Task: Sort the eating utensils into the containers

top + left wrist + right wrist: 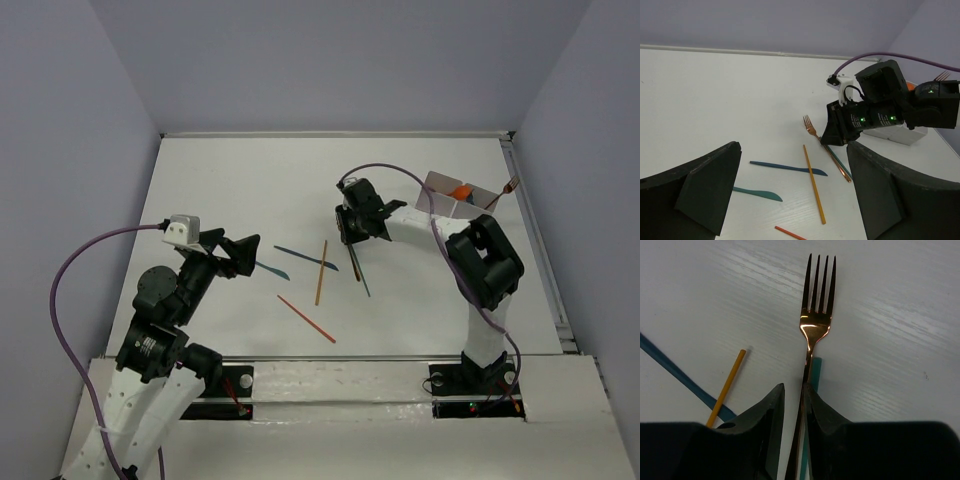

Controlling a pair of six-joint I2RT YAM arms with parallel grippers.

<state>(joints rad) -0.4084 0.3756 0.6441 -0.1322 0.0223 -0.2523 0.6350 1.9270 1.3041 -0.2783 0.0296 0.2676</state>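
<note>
The fork (816, 325) lies on the table (900, 310). Its handle lies between the right gripper's (794, 387) fingers, with the prongs pointing out past the fingertips. A teal stick (816, 371) lies just beside the handle, and an orange stick (728, 386) lies left of the fingers. The left gripper (792, 150) is spread wide and holds nothing.

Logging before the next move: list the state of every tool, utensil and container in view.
left tool, open, empty.
right tool, slightly open at the copper fork.
copper fork, lying flat on the table.
teal knives, loose on the table.
orange sticks, loose on the table.
white box, holds an orange utensil.
</note>
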